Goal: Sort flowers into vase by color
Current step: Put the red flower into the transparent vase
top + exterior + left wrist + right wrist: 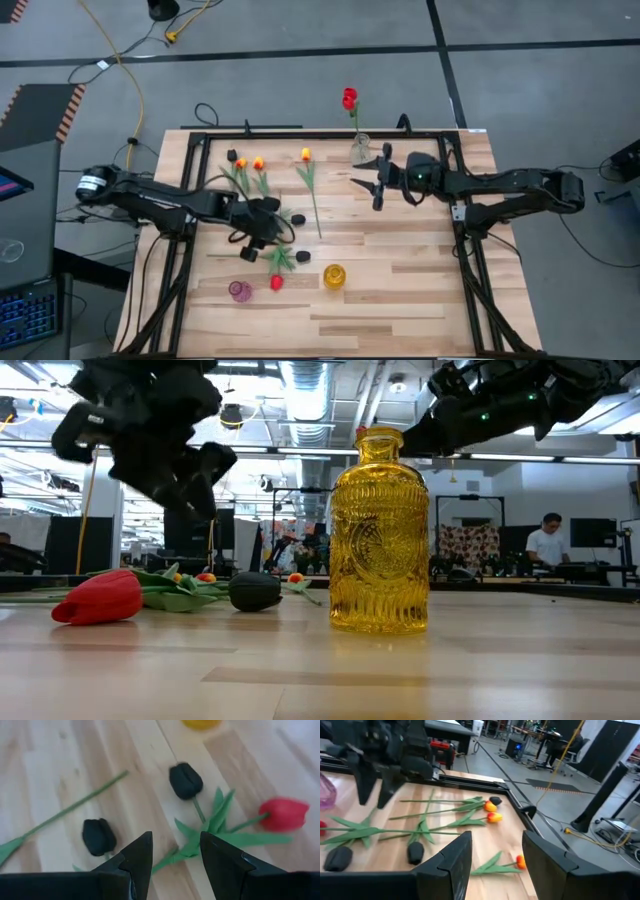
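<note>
Grey concrete floor [300,90] around a pale wooden table [400,290], crossed by dark seams. Yellow cable [130,80] trailing at ten o'clock. Laptop [25,290] at eight o'clock. Beyond, ceiling strip lights [310,375], desks, seated person [547,545] at three o'clock.

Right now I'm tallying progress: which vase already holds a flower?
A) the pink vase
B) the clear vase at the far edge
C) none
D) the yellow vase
B: a red tulip stands in the clear vase; the yellow vase and pink vase are empty.
</note>
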`<state>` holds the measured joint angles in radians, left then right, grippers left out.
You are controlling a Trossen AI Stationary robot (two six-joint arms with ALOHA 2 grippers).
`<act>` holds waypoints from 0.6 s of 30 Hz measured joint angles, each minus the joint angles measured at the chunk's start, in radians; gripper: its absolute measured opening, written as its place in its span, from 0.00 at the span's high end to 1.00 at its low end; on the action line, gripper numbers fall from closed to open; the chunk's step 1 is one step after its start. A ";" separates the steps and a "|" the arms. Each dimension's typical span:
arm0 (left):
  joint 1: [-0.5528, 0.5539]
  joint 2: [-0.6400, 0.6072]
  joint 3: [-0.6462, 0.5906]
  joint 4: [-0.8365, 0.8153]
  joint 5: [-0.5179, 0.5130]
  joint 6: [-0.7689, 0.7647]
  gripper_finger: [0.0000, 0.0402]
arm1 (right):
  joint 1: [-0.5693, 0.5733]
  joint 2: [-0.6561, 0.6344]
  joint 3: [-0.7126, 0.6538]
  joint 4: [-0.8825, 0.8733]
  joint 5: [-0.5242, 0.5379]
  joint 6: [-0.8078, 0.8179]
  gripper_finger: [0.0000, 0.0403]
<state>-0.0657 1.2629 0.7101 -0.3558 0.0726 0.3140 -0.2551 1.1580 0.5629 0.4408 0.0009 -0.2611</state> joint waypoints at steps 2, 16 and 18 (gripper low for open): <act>-0.007 0.036 0.000 0.004 -0.004 0.048 0.62 | 0.010 0.000 0.000 0.000 0.000 0.000 0.50; -0.014 0.206 0.000 -0.005 -0.088 0.361 0.62 | 0.035 0.000 0.000 -0.019 -0.001 0.077 0.50; -0.014 0.219 0.000 -0.006 -0.090 0.391 0.62 | 0.035 0.000 0.000 -0.018 -0.001 0.078 0.50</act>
<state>-0.0799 1.4823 0.7097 -0.3613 -0.0177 0.7053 -0.2203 1.1580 0.5629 0.4224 0.0002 -0.1833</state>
